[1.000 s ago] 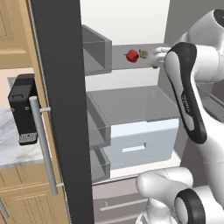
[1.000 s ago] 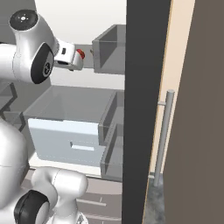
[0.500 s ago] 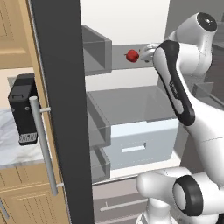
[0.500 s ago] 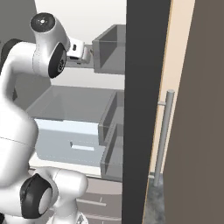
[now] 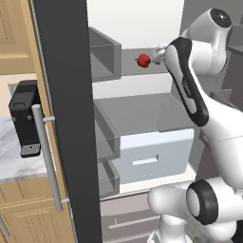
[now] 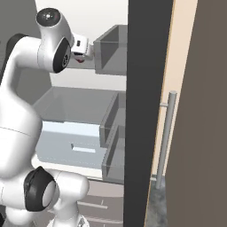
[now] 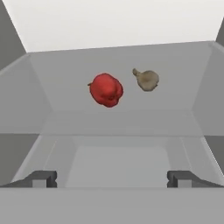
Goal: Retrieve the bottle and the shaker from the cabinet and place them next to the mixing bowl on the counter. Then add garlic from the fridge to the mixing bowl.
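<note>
The fridge stands open, its dark grey door (image 5: 66,118) (image 6: 144,111) swung out towards me. On its upper grey shelf (image 7: 113,118) lies the garlic (image 7: 146,80), a small tan bulb, just right of a red pepper (image 7: 106,89) (image 5: 143,60). My gripper (image 7: 112,178) (image 5: 157,50) (image 6: 85,47) is open and holds nothing. It hovers at the shelf's front edge, short of both items. The bottle, shaker, cabinet and mixing bowl are out of view.
Grey door bins (image 5: 102,52) (image 6: 111,53) jut out beside the hand. A pale drawer (image 5: 152,152) (image 6: 71,142) sticks out below the shelf. A black coffee machine (image 5: 26,116) sits on the marble counter (image 5: 9,161) left of the door. A silver bar handle (image 5: 47,156) (image 6: 166,133) runs down the door.
The arm has lifted its elbow and pushed the hand closer to the upper shelf and the red pepper. The jaws have stayed open.
</note>
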Robot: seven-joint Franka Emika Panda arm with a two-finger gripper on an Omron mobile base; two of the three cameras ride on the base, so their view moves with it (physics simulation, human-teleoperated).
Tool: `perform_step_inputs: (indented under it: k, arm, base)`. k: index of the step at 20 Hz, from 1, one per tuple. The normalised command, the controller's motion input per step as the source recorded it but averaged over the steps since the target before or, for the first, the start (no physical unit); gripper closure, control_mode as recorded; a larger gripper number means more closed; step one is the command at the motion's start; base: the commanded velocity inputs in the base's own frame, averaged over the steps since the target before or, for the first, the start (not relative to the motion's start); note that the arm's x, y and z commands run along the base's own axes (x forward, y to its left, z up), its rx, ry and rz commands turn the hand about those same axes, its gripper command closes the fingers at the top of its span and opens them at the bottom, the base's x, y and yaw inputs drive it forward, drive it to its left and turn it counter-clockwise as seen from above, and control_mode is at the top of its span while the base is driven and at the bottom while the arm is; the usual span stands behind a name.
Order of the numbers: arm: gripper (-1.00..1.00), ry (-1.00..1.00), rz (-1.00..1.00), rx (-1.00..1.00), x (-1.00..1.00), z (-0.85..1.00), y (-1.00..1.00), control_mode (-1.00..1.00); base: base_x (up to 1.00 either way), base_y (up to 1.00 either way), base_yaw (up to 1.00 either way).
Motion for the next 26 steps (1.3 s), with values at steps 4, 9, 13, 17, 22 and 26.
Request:
perform_step_inputs:
  k: [4,9,13,17,22,26]
  arm:
    - [-1.0,0.0,0.0,-0.01,0.22,-0.16,-0.21,-1.0]
    - [-1.0,0.0,0.0,0.0,0.27,-0.22,-0.38,-1.0]
    - [-1.0,0.0,0.0,0.0,0.42,-0.04,-0.28,-1.0]
    - [-1.0,0.01,0.04,0.0,0.58,0.04,-0.02,-1.0]
    - [-1.0,0.0,0.06,0.0,0.56,0.0,0.0,-1.0]
    - [-1.0,0.0,0.07,0.0,0.37,0.0,0.0,-1.0]
  base:
    - [0.0,0.0,0.0]
    - [0.0,0.0,0.0]
    - [0.0,0.0,0.0]
    - [0.0,0.0,0.0]
    - [0.0,0.0,0.0]
    - [0.0,0.0,0.0]
